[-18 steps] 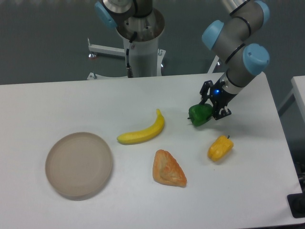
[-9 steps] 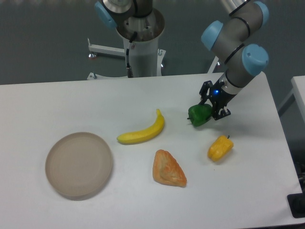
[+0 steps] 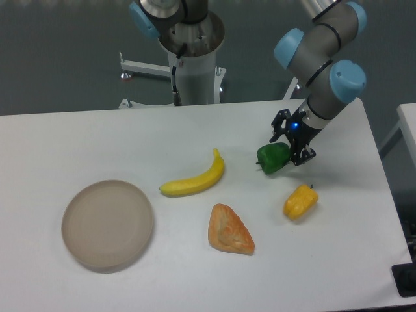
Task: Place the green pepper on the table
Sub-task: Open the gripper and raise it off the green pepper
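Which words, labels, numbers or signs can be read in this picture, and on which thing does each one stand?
There are none to read. The glossy green pepper, the curved yellow banana, the round beige plate, the white table and the black two-finger gripper all show plain surfaces. The gripper carries only a small blue light, no writing.

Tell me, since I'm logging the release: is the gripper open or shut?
Open. The gripper hangs just above and to the right of the green pepper, its fingers spread wide apart.
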{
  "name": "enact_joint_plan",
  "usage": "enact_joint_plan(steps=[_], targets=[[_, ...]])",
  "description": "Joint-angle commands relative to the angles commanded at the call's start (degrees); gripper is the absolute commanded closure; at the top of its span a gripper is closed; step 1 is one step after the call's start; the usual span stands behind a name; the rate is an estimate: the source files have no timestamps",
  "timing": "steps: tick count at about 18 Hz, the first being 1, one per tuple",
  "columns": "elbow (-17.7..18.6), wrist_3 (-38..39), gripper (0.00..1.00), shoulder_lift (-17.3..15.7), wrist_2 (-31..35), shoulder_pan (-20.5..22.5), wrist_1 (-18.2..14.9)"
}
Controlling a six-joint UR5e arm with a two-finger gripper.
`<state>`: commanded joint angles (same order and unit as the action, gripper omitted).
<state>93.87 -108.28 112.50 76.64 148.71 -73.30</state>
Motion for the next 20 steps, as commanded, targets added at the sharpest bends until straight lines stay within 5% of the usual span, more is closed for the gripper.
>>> enact_joint_plan(steps=[6,13,20], targets=[[-5.26,2.1,0.0,0.0,2.1,-0.7,-0.88],[-13.96,15.02,0.0,0.0,10.02,-9.48,-2.99],[-22.23,22.59,0.0,2.63,10.46,-12.74,-2.46]])
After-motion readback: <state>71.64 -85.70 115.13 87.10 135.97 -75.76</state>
